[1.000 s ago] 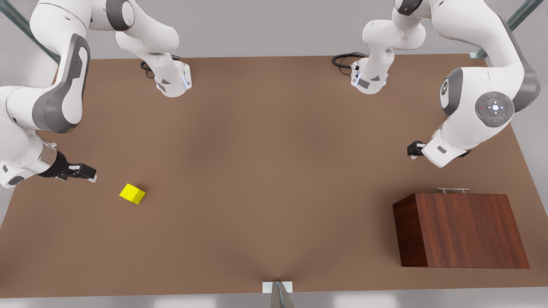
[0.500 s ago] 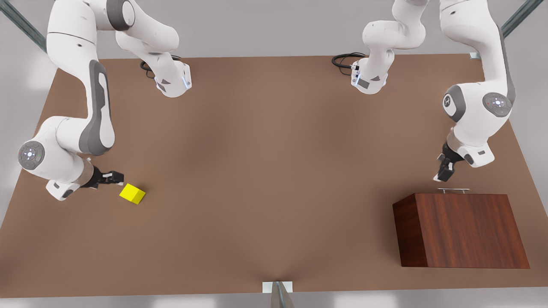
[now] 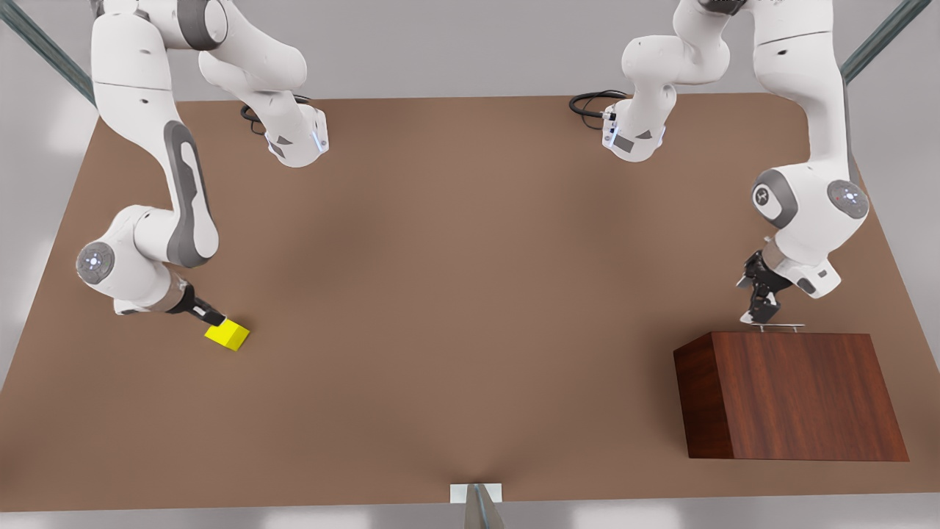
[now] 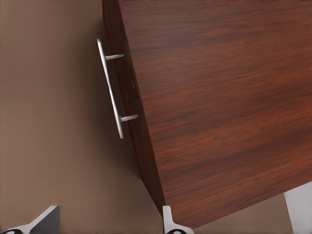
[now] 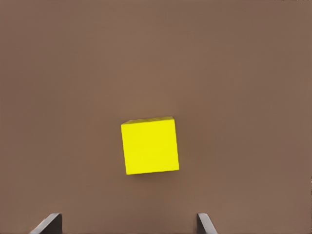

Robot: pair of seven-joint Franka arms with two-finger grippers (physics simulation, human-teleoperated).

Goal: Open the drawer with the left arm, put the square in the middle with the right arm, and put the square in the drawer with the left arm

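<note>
Movement on both sides at once! Over the brown table (image 3: pixel 455 294) the left arm (image 3: pixel 804 147) has swung its wrist down since a moment ago, so the left gripper (image 3: pixel 756 312) now hangs right at the silver handle (image 3: pixel 778 325) of the drawer (image 3: pixel 789 393), which is shut. From its wrist view the fingers (image 4: pixel 170 225) stand apart and the bar (image 4: pixel 111 90) sits off toward eleven o'clock, not yet between them, so no pull can start.

Across the table the right arm (image 3: pixel 158 220) has dropped too, bringing the right gripper (image 3: pixel 209 317) just above the square (image 3: pixel 228 334), at about ten o'clock of it. Its wrist view shows the fingers (image 5: pixel 48 224) spread wide and the yellow cube (image 5: pixel 149 146) sitting at twelve o'clock, ungrasped on the tabletop. Both grasps look imminent, I'd say.
</note>
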